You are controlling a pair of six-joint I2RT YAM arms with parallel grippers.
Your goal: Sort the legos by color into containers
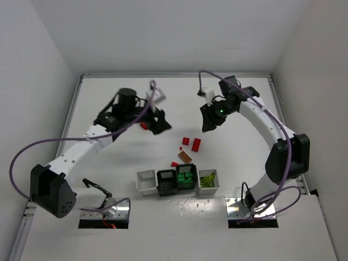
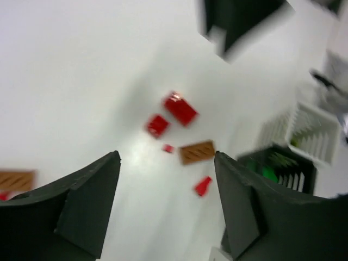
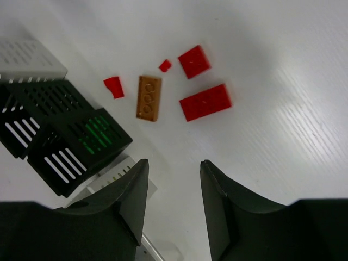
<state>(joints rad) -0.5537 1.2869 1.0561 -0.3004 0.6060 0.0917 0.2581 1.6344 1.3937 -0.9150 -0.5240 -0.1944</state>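
Loose legos lie mid-table: two red bricks (image 1: 186, 141) (image 1: 196, 144), an orange-brown brick (image 1: 186, 157), a tiny red stud (image 1: 181, 148) and a red wedge (image 1: 174, 163). Another red piece (image 1: 144, 125) lies by my left gripper (image 1: 160, 122), which is open, empty and above the table. My right gripper (image 1: 209, 120) is also open and empty, above the red bricks. The containers (image 1: 178, 182) stand in a row near the front. The right wrist view shows the long red brick (image 3: 205, 101), the red square (image 3: 194, 61) and the orange-brown brick (image 3: 149, 98).
The left white bin (image 1: 146, 182) looks empty, the second black bin (image 1: 186, 177) holds green pieces, and the right white bin (image 1: 208, 181) holds yellow-green ones. In the left wrist view a second orange-brown brick (image 2: 15, 180) lies at the left edge. White walls surround the table.
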